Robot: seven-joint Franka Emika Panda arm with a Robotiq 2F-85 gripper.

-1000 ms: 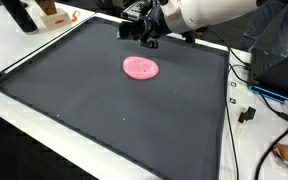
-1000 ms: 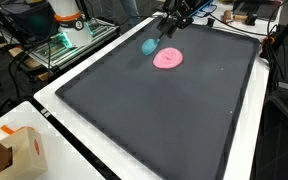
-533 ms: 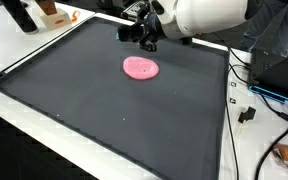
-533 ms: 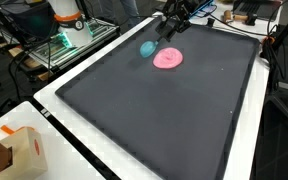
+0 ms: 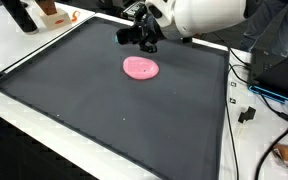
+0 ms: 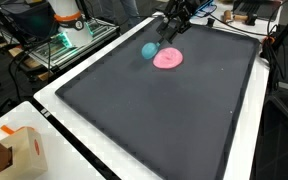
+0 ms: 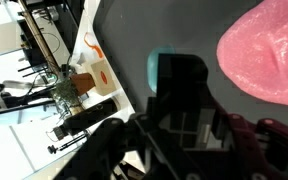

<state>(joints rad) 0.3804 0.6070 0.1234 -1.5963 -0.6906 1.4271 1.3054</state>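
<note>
- Teal round thing [image 6: 148, 49]: held in the gripper above the black mat [image 6: 154, 125], near the far edge in an exterior view. Seems to be between the fingers, with nothing else leaning on it. Sits in the grip of the jaws, probably the reason for not rolling away.
- Mostly hidden behind the arm in the exterior view from the opposite side. Shows only as a teal patch behind the dark gripper body in the wrist view.
- Gripper [image 6: 169, 30]: hanging low over the mat with the wrist tilted down, near the pink disc. Holds the teal round thing, but impossible to tell how far the jaws stand apart or closed on it, because both exterior views are too small and the wrist view is too blurred.
- Pink disc [image 6: 168, 58]: lying flat on the mat, just right of the teal round thing and near the gripper, touching neither as far as visible. Flat and low, so likely stable and hard to pinch from above.
</note>
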